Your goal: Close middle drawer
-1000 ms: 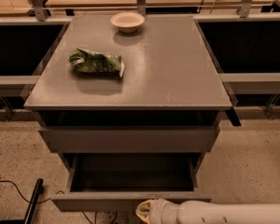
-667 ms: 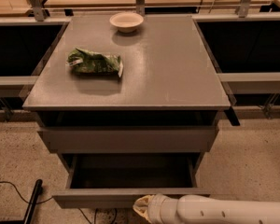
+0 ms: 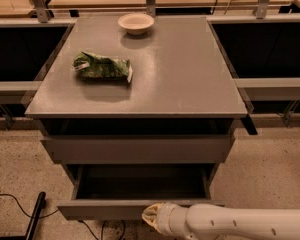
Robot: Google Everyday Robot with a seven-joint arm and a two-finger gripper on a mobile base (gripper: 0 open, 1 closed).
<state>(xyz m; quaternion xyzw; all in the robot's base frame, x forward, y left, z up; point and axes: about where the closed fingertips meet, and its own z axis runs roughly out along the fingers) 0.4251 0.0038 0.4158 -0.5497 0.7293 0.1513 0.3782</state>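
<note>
I'm looking down at the desk [image 3: 190,84] from the front. The middle drawer [image 3: 100,209] is pulled well out below the upper drawer [image 3: 140,149], with its dark inside open to view. Its flat grey front runs left to right across my view, low in the frame.

The end effector [image 3: 150,217] sits at the very bottom of the view, right against the outer face of that front and close to the middle of its width. It overlaps the front's lower edge, and I judge it to be touching or just short of touching. The white arm [image 3: 240,223] comes in from the right, lying almost parallel to the drawer front. The end effector is closed.

What matters for the next move is that the drawer lies directly beyond the end effector, toward the desk body. The push should go straight away from me, square to the front's long axis. Contact near the centre should keep the drawer from skewing on its runners.

A bowl [image 3: 136,23] and a green bag [image 3: 103,67] sit on the desk top, well clear of this.
</note>
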